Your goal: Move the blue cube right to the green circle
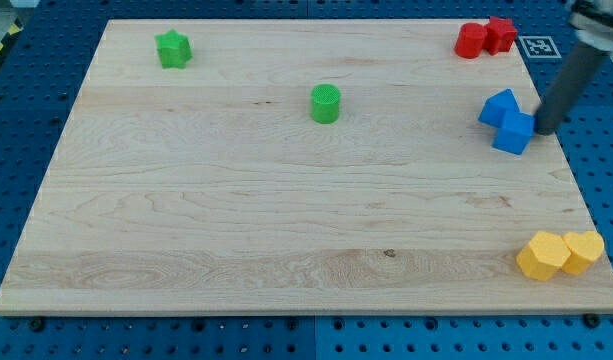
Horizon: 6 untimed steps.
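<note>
The blue cube (514, 132) sits near the board's right edge, touching a second blue block (499, 106) just above and to its left. The green circle (326, 103) stands upright near the board's top middle, far to the left of the cube. My tip (541, 131) is right beside the cube's right side, close to or touching it. The dark rod slants up toward the view's top right.
A green star (173, 48) lies at the top left. Two red blocks (485, 38) sit together at the top right. Two yellow blocks (559, 253) sit together at the bottom right. A tag marker (537, 45) lies off the board's top right corner.
</note>
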{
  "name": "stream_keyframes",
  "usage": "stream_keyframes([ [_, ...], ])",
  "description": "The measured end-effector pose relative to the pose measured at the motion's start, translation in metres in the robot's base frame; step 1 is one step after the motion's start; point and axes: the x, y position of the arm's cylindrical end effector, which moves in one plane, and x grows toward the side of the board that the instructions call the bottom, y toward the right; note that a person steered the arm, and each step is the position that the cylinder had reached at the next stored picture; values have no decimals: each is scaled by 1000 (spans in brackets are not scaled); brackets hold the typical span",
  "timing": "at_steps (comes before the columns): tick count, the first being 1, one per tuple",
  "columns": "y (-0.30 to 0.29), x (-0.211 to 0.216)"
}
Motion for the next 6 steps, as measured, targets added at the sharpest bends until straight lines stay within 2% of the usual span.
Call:
stream_keyframes([
  [1,-25,0],
  [2,11,20],
  [3,3,32],
  [5,-130,-5],
  [6,-117,13],
])
